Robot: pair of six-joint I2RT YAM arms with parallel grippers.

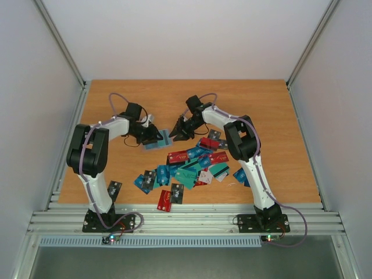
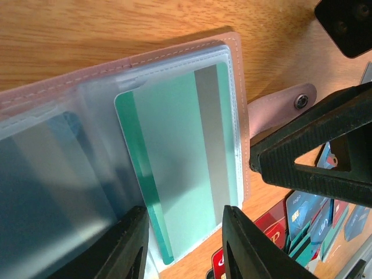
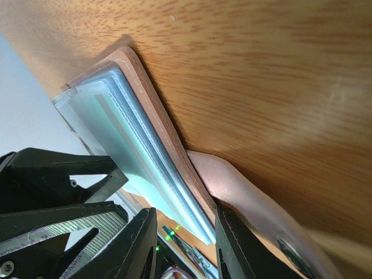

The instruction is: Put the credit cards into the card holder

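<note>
The card holder lies open on the table between my two grippers, tan-pink cover underneath and clear sleeves on top. A teal credit card sits in the top sleeve. My left gripper is part open, its jaws on either side of the card's near end. My right gripper is part open at the holder's opposite edge, beside the snap strap. Its finger shows in the left wrist view. Several loose credit cards lie in front of the holder.
One dark card lies alone by the left arm's base. A red card and a black card lie near the table's front edge. Red and blue cards lie close to the holder.
</note>
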